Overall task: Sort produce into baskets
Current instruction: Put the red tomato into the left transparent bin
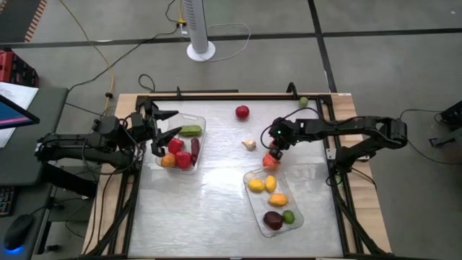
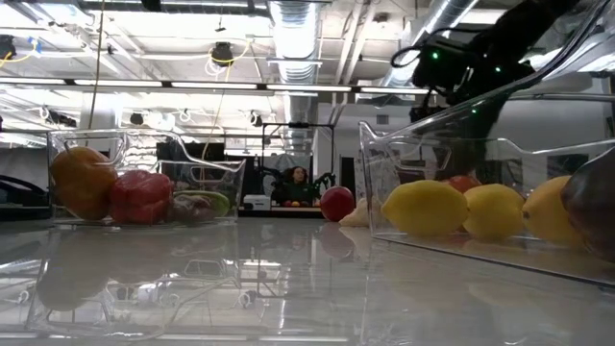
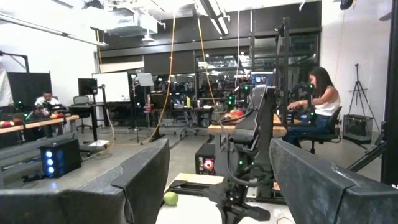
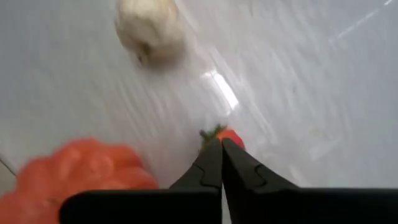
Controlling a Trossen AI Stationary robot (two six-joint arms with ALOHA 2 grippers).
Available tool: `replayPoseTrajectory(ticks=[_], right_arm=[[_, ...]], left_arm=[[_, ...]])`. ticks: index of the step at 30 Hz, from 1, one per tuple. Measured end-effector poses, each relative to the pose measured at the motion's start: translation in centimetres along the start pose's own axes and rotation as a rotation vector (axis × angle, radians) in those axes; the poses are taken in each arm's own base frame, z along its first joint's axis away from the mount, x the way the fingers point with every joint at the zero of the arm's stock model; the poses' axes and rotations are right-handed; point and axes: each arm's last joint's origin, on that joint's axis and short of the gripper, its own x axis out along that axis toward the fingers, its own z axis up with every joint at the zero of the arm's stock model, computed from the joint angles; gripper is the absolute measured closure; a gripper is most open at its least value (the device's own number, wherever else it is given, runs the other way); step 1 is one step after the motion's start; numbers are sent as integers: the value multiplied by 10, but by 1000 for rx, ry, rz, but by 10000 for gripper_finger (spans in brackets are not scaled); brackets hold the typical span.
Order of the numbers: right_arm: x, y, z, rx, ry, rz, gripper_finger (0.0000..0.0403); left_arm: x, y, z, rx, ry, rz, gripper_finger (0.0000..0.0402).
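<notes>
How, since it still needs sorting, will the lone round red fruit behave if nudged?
The red fruit looks round, so it would probably roll across the glossy table. Small and toy-like, it is likely light. The black frame rail or the garlic near it could stop it.

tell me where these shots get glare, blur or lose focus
High view: a pale sheen streaks the table between the two clear baskets. Low view: the tabletop mirrors the ceiling lights, and the near lemon looks soft through the basket wall. Right wrist view: the garlic and the orange-red piece are smeared, with a bright glint on the table. Left wrist view: the near fingers are out of focus.
</notes>
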Motion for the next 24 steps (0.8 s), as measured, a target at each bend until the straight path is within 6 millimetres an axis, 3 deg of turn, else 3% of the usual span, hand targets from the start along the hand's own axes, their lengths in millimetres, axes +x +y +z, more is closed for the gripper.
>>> replayPoseTrajectory(ticks=[17,24], right_arm=[[-3,-2,-1,15,79,27,152],[5,-6,-12,46,79,23,128]], left_arm=[[0,0,0,0,0,0,136],[0,0,0,-1,0,0,136]])
